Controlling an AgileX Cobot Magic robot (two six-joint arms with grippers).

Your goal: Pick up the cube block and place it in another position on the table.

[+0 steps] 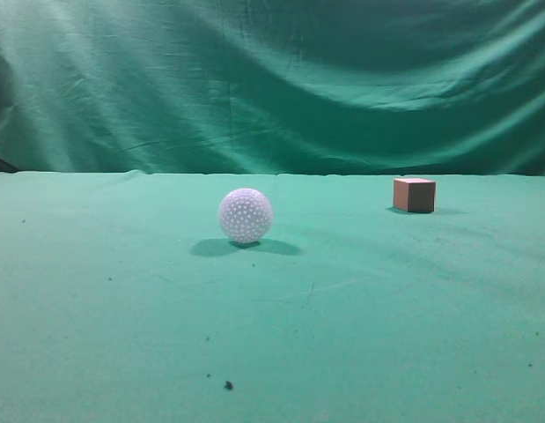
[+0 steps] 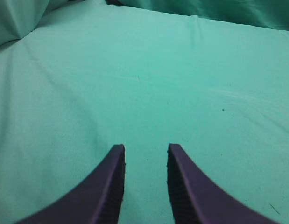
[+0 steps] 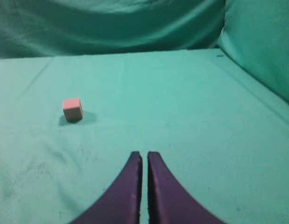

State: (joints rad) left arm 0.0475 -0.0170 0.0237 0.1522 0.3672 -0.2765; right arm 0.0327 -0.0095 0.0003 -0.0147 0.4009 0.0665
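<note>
The cube block (image 1: 414,195) is reddish-brown with a pinkish top and rests on the green table (image 1: 360,308) at the far right. It also shows in the right wrist view (image 3: 72,109), far ahead and to the left of my right gripper (image 3: 144,154), which is shut and empty. My left gripper (image 2: 145,148) is open and empty over bare green cloth. No cube shows in the left wrist view. Neither gripper shows in the exterior view.
A white dimpled ball (image 1: 246,215) sits on the table left of the cube, near the middle. A draped green curtain (image 1: 272,79) hangs behind the table's far edge. Cloth rises at the right in the right wrist view (image 3: 261,46).
</note>
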